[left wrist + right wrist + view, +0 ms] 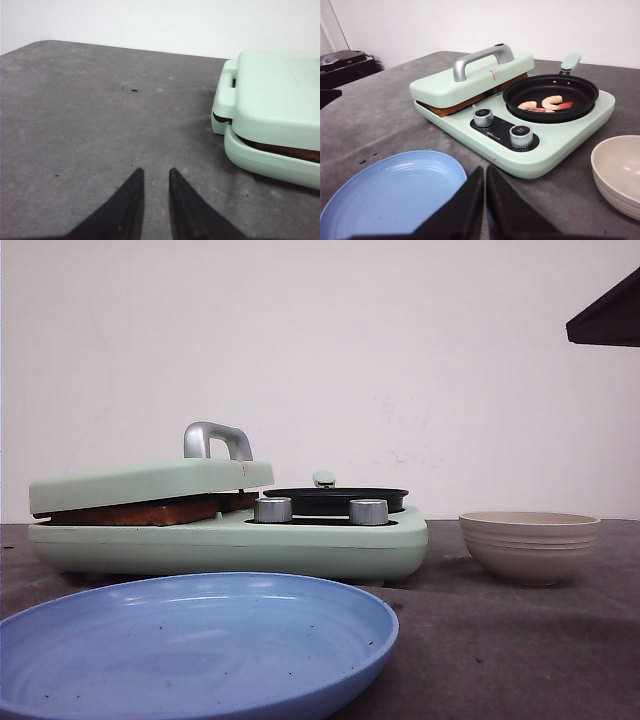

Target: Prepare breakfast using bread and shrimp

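A mint-green electric breakfast maker (300, 540) sits across the left and centre of the front view on a dark grey, speckled table (500, 640). Its flat mint-green press lid (150, 483), topped by a silver metal loop handle (215, 439), rests lowered over the bread (150, 511), whose toasted brown edge shows in the gap between lid and base at the left of the frame; how many slices lie there cannot be told. In the right wrist view the same brown edge (470, 101) runs under the lid in the upper left of the frame.

On the appliance's right half stands a round black frying pan (551, 95) with a mint-green handle (570, 62), and pink-and-white curled shrimp (547, 103) lie inside it. 2 silver control knobs (502, 127) sit on a black panel in front of the pan.

A round blue plastic plate (200, 640) fills the lower left of the front view, near the appliance. A beige ribbed bowl (529, 543) stands at the right, apart from the appliance.

The left gripper (155, 172) appears at the bottom of its wrist view above bare table, its black fingers a little apart and holding nothing, the appliance at the right edge. The right gripper (484, 168) shows at the bottom centre of its wrist view, its fingers pressed together with only a thin seam between them, and empty.
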You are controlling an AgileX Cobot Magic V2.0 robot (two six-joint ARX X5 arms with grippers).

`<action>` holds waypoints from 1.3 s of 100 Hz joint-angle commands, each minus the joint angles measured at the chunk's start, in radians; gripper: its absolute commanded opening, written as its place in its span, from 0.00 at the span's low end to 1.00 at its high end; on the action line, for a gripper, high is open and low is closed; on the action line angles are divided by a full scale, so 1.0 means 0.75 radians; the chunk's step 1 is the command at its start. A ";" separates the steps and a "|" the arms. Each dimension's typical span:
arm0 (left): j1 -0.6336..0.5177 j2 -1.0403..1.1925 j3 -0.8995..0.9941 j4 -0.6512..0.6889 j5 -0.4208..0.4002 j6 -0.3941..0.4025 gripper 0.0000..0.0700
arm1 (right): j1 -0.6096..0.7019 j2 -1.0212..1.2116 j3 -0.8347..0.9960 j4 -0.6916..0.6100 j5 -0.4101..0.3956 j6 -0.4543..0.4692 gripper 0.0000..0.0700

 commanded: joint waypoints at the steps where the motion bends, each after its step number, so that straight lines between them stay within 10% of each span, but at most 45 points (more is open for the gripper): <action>1: 0.001 -0.003 -0.024 -0.005 0.003 0.021 0.00 | 0.007 0.001 -0.002 -0.001 0.020 0.015 0.00; 50: 0.001 -0.003 -0.024 -0.005 0.003 0.021 0.00 | -0.550 -0.042 -0.175 -0.015 0.345 -0.416 0.00; 130: 0.001 -0.001 -0.023 -0.006 0.003 0.021 0.00 | -0.648 -0.269 -0.230 -0.128 0.248 -0.313 0.00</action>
